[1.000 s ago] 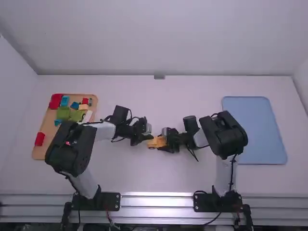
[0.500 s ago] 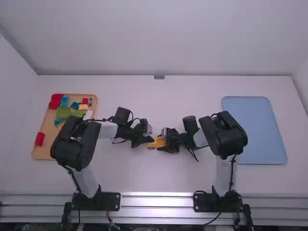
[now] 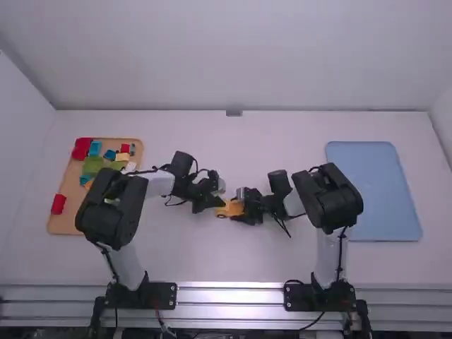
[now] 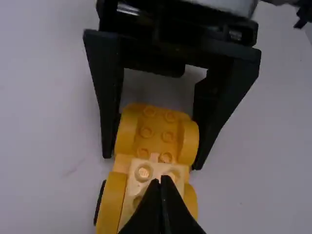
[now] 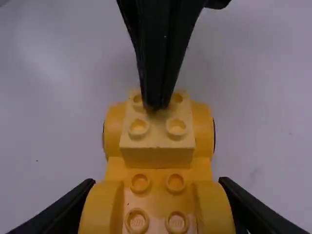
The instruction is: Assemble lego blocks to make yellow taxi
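My L end effector (image 3: 222, 203), clenched, tips at top of pale-yel block (image 5: 158, 157) | my R end effector (image 3: 241, 207), grasping yel chassis (image 5: 158, 195) under block | both pcs nr ctr of worktop (image 3: 212, 258)

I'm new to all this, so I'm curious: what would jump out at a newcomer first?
Probably the left arm and right arm, meeting mid-table at a small yellow toy car. The right arm's jaws grip its sides; the left arm's closed jaws touch its pale block. Next, the colourful blocks on the wooden tray at left, and the blue panel at right.
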`<state>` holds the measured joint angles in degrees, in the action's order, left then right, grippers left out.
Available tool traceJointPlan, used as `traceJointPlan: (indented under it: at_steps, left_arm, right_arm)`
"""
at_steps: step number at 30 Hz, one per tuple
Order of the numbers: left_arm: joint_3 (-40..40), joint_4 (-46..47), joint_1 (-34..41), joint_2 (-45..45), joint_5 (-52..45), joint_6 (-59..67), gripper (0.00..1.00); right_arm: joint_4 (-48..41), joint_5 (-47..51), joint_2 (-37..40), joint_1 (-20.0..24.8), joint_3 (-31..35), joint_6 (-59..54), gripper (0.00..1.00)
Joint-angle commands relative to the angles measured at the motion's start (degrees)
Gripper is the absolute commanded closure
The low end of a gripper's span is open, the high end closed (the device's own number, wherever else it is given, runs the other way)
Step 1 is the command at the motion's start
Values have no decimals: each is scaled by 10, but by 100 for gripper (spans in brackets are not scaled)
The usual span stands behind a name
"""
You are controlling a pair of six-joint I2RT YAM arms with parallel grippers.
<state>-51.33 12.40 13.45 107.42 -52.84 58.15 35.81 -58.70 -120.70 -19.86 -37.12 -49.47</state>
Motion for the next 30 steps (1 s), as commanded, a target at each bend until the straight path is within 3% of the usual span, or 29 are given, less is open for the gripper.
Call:
traceJointPlan:
  at_steps: [1, 7, 9, 10, 11, 12, 20, 28, 30]
  left_arm:
    - [-42, 22, -2, -19, 14, 24, 98]
    - [-137, 161, -25, -87, 14, 94, 98]
    - [-155, 188, -35, -104, 15, 91, 85]
    - [-161, 197, -40, -112, 18, 88, 74]
    - [-166, 204, -45, -123, 30, 76, 18]
    - [-168, 201, -49, -131, 44, 56, 1]
    - [-168, 200, -64, -174, 114, -39, 1]
    - [-168, 197, -67, -256, 234, -223, 1]
    - [-168, 190, -67, -297, 309, -322, 1]
  right_arm:
    - [-2, -3, -8, 0, -4, 2, 34]
    - [-2, -4, -8, 0, -4, 2, 30]
    - [-2, -4, -8, 0, -4, 2, 24]
    - [-2, -4, -8, 0, -4, 2, 17]
    - [-2, -4, -8, 0, -4, 5, 8]
    - [1, -3, -7, 0, -4, 15, 2]
    - [-14, 9, 31, 15, -4, 86, 1]
    - [-182, 111, 174, 23, -5, 48, 1]
    - [-243, 125, 231, 30, -5, 20, 1]
